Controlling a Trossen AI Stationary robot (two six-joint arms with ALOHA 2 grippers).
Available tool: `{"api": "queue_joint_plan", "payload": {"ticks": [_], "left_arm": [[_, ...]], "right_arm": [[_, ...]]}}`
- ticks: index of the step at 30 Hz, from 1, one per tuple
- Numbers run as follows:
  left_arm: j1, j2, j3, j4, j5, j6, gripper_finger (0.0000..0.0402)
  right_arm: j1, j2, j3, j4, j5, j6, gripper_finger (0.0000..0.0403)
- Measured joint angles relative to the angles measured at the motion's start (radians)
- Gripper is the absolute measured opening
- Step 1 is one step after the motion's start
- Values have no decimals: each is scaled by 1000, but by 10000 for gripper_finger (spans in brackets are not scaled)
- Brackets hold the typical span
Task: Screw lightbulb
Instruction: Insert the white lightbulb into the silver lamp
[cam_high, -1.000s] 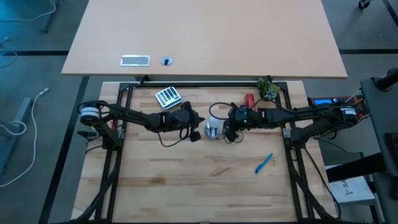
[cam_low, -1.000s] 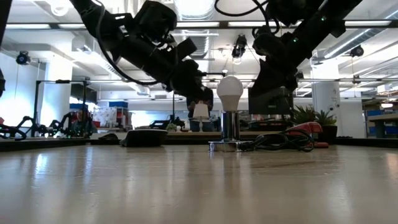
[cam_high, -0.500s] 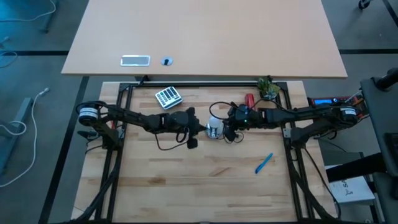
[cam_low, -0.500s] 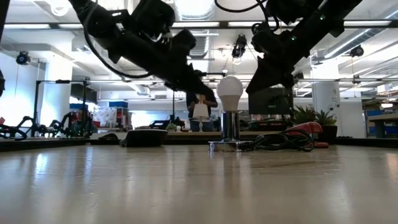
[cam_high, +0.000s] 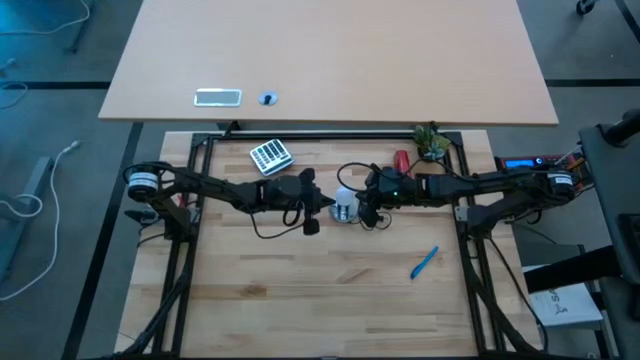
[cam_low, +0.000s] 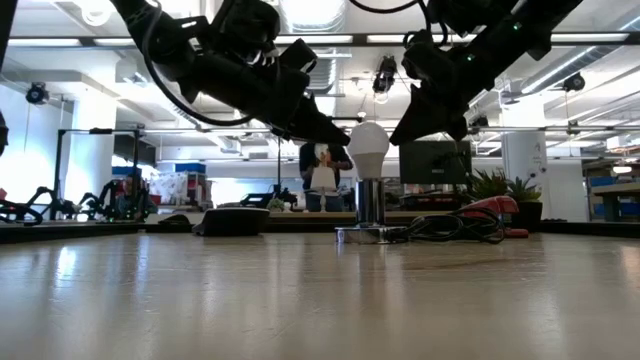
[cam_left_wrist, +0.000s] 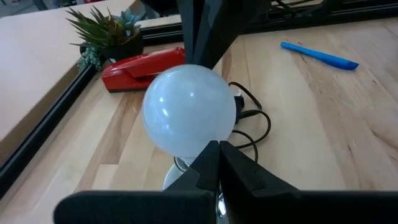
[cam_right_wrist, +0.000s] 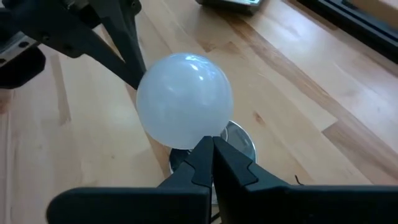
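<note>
While both arms reached toward the middle of the table (cam_high: 330, 300), the lightbulb (cam_low: 368, 146) stood upright in a shiny silver socket (cam_low: 371, 208) there, frosted globe uppermost. Nearest the low camera lay bare wooden tabletop; the socket stood farther back, with its black cord (cam_low: 450, 229) coiled just beside it.

The left gripper (cam_high: 329, 206) came at the bulb from one side, its two fingers pressed together with no gap, holding nothing. Its closed tip sat right against the side of the globe; in its own wrist view the joined fingers (cam_left_wrist: 219, 167) pointed at the lower part of the bulb (cam_left_wrist: 189, 111). The right gripper (cam_high: 362, 207) came from the opposite side, fingers likewise pressed together and empty, their tip (cam_right_wrist: 209, 155) just at the bulb's (cam_right_wrist: 184, 101) lower edge, above the socket. The bulb stood between the two closed tips, pinched by neither jaw.

Compared with a second earlier, the left gripper had swung in closer to the bulb, from near but apart to touching or almost touching. The right gripper had lifted slightly and tilted. The bulb and socket had not moved.

Beyond the bulb lay a red stapler (cam_high: 402, 160) and a small potted plant (cam_high: 431, 141). A blue pen (cam_high: 424, 262) lay well apart from the bulb, and a calculator (cam_high: 269, 156) lay toward the far edge.
</note>
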Motion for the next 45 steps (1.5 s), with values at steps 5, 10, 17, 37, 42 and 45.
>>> {"api": "queue_joint_plan", "payload": {"ticks": [5,10,17,37,42,45], "left_arm": [[7,0,0,9,-11,1,0],[13,0,0,11,-16,5,0],[16,0,0,12,-32,5,0],[23,0,0,-8,-105,-22,0],[21,-10,0,-27,-104,-44,0],[21,-10,0,-38,-104,-58,0]], "right_arm": [[0,0,0,0,-17,0,0],[0,0,0,0,-25,1,0],[0,0,0,0,-41,13,0],[11,0,0,-7,-44,45,0],[11,0,0,-50,-2,55,0],[11,0,-1,-79,36,58,0]]}}
